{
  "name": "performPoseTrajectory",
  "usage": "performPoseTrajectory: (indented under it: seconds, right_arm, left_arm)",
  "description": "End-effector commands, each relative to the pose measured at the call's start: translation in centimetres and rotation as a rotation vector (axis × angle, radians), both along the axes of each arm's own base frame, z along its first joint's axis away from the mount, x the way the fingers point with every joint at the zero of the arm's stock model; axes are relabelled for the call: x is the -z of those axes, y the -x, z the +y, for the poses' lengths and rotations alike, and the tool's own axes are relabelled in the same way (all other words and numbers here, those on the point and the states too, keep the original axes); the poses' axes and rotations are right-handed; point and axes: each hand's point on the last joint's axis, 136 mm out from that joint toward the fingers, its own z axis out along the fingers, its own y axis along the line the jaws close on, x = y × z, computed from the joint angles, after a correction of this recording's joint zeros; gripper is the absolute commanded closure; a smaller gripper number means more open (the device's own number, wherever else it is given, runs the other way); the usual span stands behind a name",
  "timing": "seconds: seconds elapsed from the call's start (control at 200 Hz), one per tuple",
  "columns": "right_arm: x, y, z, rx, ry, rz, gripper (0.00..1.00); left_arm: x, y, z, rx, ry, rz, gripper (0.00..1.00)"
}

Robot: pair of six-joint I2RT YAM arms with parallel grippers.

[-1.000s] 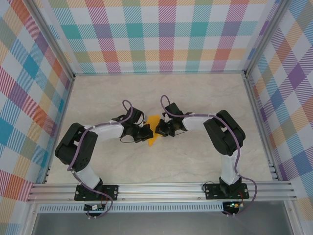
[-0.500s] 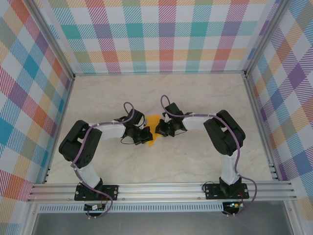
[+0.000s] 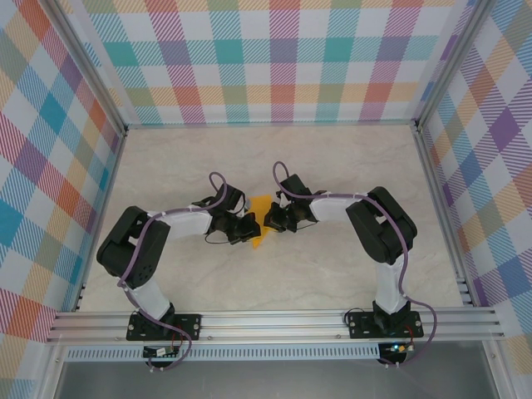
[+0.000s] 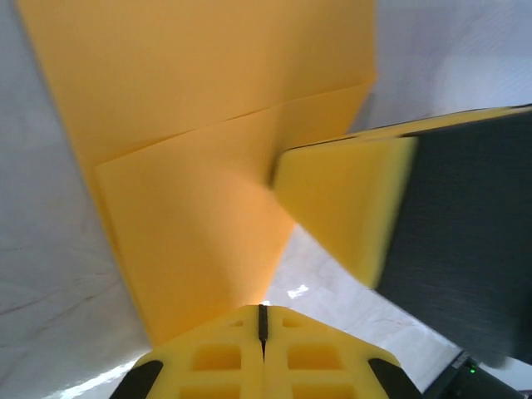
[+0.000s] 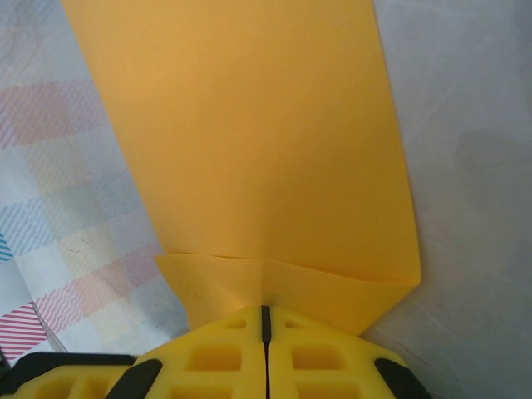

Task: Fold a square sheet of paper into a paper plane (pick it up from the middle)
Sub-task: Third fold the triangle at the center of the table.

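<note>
Paper point(image 3: 261, 206) sits at the middle of the top view, a narrow orange shape squeezed between the two wrists, its lower tip poking out just below them over the table point(image 3: 332, 166). The left gripper point(image 3: 248, 226) comes at it from the left and the right gripper point(image 3: 271, 219) from the right, tips nearly meeting. In the left wrist view the paper point(image 4: 191, 166) fills the upper left, one layer overlapping another along a slanted edge, and it runs down into the left gripper point(image 4: 262, 320), whose pads are pressed together with the sheet pinched at the seam. The right gripper's pad point(image 4: 341, 208) touches the paper's right edge at mid frame. In the right wrist view the paper point(image 5: 249, 141) rises as a tall strip with a short folded lip at the bottom, and the right gripper point(image 5: 265, 320) is likewise clamped on that lip. Whether the sheet touches the table I cannot tell. My reading is that this is a middle fold: the sheet is already creased and narrowed but has no clean point or centre spine. Next move probably calls for one side to hold firm as an anchor while the other carries its flap across along the existing edge, with both wrists matched so the thin sheet neither tears nor slips out.
</note>
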Motion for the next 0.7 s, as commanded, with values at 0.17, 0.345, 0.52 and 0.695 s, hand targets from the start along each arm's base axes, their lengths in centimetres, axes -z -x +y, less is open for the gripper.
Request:
performPoseTrajectory:
  seconds: [0.17, 0.345, 0.52, 0.695]
  right_arm:
    - [3.2, 1.0, -1.4, 0.026, 0.102, 0.081, 0.96]
    - [3.2, 1.0, -1.5, 0.028, 0.106, 0.082, 0.96]
    - [3.3, 1.1, -1.6, 0.029, 0.112, 0.085, 0.96]
    - [3.4, 1.1, -1.7, 0.029, 0.116, 0.084, 0.96]
  left_arm:
    - [0.4, 1.4, -1.2, 0.044, 0.03, 0.034, 0.99]
    - [1.5, 2.0, -0.8, 0.051, -0.001, 0.062, 0.99]
    - [2.4, 2.2, 0.1, 0.045, -0.063, 0.073, 0.99]
    - [2.8, 2.4, 0.8, 0.039, -0.103, 0.072, 0.99]
